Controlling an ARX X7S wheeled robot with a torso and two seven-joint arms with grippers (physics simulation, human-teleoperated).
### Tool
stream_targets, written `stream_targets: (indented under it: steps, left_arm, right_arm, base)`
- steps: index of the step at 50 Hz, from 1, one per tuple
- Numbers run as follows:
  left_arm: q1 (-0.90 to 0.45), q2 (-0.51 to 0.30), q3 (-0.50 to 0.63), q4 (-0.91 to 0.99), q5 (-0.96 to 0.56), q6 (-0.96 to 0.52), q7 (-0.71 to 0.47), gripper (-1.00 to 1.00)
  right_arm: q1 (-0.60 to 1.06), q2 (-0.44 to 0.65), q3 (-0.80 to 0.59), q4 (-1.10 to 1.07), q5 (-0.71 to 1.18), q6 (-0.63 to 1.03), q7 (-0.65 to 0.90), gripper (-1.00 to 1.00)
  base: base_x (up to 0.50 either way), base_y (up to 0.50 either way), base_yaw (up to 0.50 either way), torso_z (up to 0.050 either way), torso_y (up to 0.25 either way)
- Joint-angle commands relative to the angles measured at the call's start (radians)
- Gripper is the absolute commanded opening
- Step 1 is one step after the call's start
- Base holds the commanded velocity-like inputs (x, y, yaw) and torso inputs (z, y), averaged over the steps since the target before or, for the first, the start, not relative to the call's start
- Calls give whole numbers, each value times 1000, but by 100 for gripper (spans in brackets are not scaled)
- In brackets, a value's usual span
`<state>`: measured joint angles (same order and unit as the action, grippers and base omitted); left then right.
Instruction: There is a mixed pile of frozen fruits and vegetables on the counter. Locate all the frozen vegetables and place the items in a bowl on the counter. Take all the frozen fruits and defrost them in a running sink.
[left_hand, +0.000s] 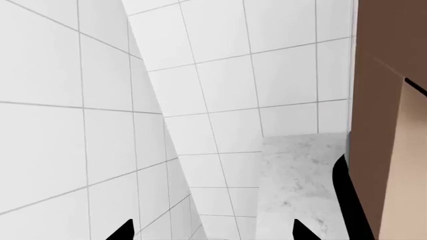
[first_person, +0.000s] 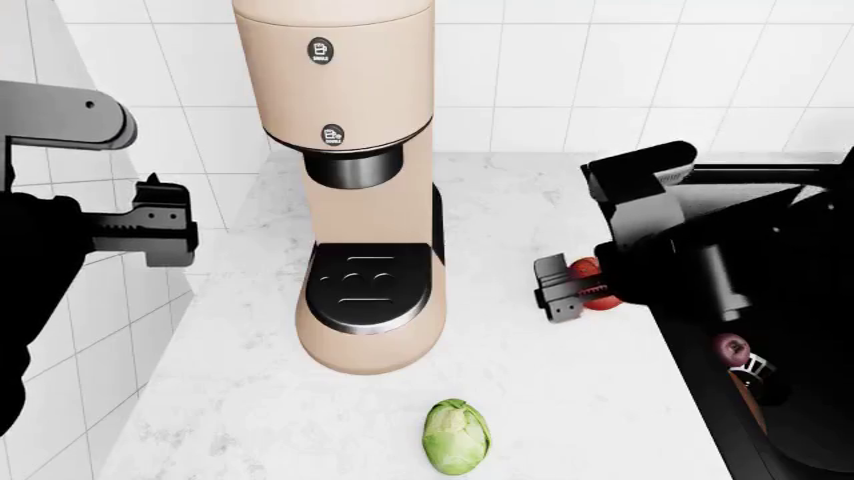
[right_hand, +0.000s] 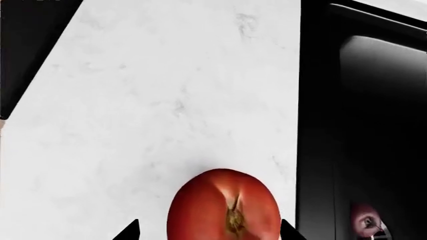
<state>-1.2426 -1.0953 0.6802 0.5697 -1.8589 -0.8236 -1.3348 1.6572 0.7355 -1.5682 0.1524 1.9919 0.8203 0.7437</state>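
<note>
The left hand (first_person: 167, 235) hangs open by the wall, the right hand (first_person: 567, 290) reaches low, fingers spread.

This is a simulated home kitchen. A white marble counter (first_person: 561, 400) runs up to walls of white square tiles (first_person: 561, 80), meeting in a corner at the counter's far left. A tall beige coffee machine (first_person: 350, 180) stands on the counter near that corner. A black sink (first_person: 801, 330) is set into the counter's right edge, and produce lies about: a red tomato (right_hand: 225, 210) and a green Brussels sprout (first_person: 457, 436).
</note>
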Motion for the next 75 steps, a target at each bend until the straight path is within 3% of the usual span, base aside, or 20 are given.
stream_targets:
  steps: [1, 10, 35, 36, 53, 75]
  left_arm:
    - [1, 1, 2, -1, 3, 1, 3, 100]
    - [1, 1, 3, -2, 4, 2, 4, 100]
    - [-31, 25, 18, -26, -4, -20, -8, 100]
    - [-33, 27, 18, -27, -4, -22, -8, 100]
    - [-41, 20, 16, -22, -14, -18, -12, 100]
    - [-31, 1, 6, -1, -18, 2, -6, 100]
  right_arm:
    - [-30, 4, -17, 8, 0, 2, 20, 100]
    - [-37, 7, -27, 24, 0, 9, 31, 100]
    - [-116, -119, -74, 298, -68, 20, -147, 100]
    - [-120, -129, -91, 317, -84, 33, -149, -100]
    - [-107, -25, -48, 149, -120, -52, -108, -100]
    - [41, 247, 135, -422, -18, -152, 102, -100]
  base:
    - [0, 0, 0, 0, 0]
    - [0, 0, 0, 0, 0]
    - [0, 0, 0, 0, 0]
    - [0, 0, 0, 0, 0]
    - [1, 0, 1, 0, 0]
    - [0, 0, 0, 0, 0]
